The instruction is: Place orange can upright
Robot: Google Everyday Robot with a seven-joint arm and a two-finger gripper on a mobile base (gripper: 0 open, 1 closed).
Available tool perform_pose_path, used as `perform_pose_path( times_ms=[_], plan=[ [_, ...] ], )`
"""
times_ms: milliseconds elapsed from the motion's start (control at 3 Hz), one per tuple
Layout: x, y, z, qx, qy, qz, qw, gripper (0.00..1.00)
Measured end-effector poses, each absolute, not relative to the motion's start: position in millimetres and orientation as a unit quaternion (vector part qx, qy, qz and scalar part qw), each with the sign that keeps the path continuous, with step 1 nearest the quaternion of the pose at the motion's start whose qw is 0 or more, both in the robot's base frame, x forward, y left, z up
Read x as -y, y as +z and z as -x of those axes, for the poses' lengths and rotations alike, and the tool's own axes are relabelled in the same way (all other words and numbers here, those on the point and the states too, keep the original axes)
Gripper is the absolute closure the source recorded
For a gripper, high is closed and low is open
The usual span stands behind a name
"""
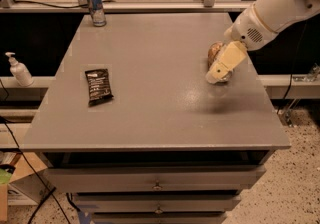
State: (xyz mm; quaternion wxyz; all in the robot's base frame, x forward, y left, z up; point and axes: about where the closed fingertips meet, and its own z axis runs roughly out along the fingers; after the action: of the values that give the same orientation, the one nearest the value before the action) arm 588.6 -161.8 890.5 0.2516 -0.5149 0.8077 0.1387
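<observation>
The orange can point(214, 52) lies on its side near the right edge of the grey table point(155, 43). Only its brownish-gold far end and a bit of its silver near end show. My gripper point(223, 66), cream-coloured, comes down from the white arm at the upper right and sits right over the can, covering most of it. I cannot tell whether it is touching or holding the can.
A tall blue-and-silver can point(95, 5) stands upright at the table's back left. A black snack packet point(98, 86) lies flat on the left side. A white pump bottle point(20, 70) stands on a ledge left of the table. Drawers point(157, 180) are below the front edge.
</observation>
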Motion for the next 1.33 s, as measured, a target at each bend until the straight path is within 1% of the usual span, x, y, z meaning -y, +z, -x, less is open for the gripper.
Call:
perform_pose_path(
  times_ms=[333, 1000, 1333],
  plan=[
    [166.8, 876.0, -606.4, -0.832, 0.129, 0.482, 0.243, 0.00],
    [188.7, 868.1, -649.2, -0.868, 0.105, 0.412, 0.255, 0.00],
    [196.5, 856.3, -666.7, -0.883, 0.097, 0.385, 0.250, 0.00]
  ],
)
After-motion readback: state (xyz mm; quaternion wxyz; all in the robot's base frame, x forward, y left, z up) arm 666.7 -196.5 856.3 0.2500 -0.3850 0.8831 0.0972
